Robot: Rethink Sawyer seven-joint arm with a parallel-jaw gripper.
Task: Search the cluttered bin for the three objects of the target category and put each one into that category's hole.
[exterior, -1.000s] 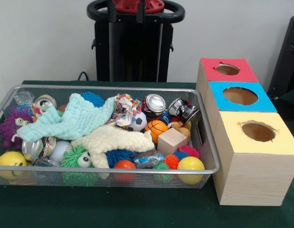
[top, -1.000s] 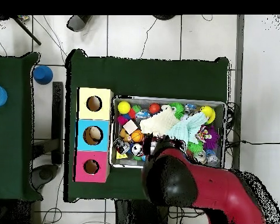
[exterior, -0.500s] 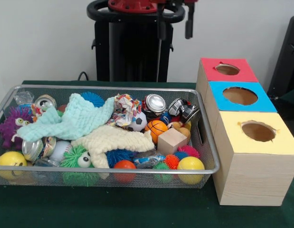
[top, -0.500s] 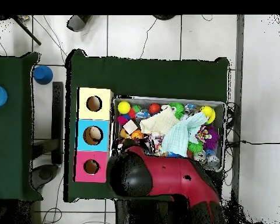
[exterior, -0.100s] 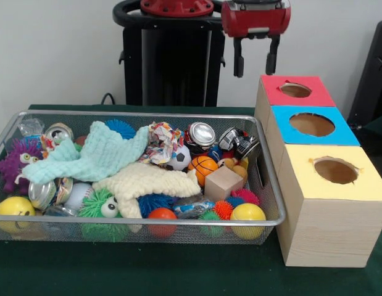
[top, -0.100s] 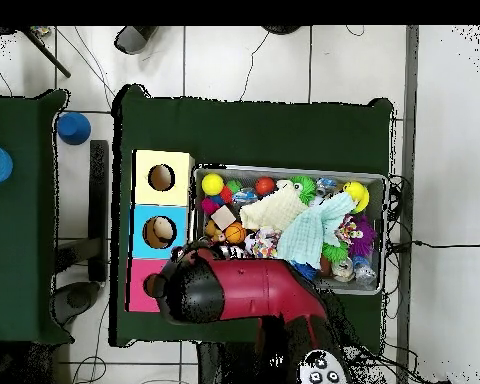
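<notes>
I'm working in a robotics lab: green-clothed tabletop point(top, -0.100s: 254, 130) on white tiled floor point(top, -0.100s: 444, 150), loose black cables point(top, -0.100s: 254, 65) trailing, black robot pedestal point(exterior, -0.100s: 172, 61).

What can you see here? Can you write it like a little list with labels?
gripper: open, empty, up in the air beside the red box
bin: wire mesh, full of toys
in the bin: balls, crushed cans, two cloths, spiky toys, a wooden block
boxes: red, blue, yellow, each with a round hole on top
table: green cover
</notes>
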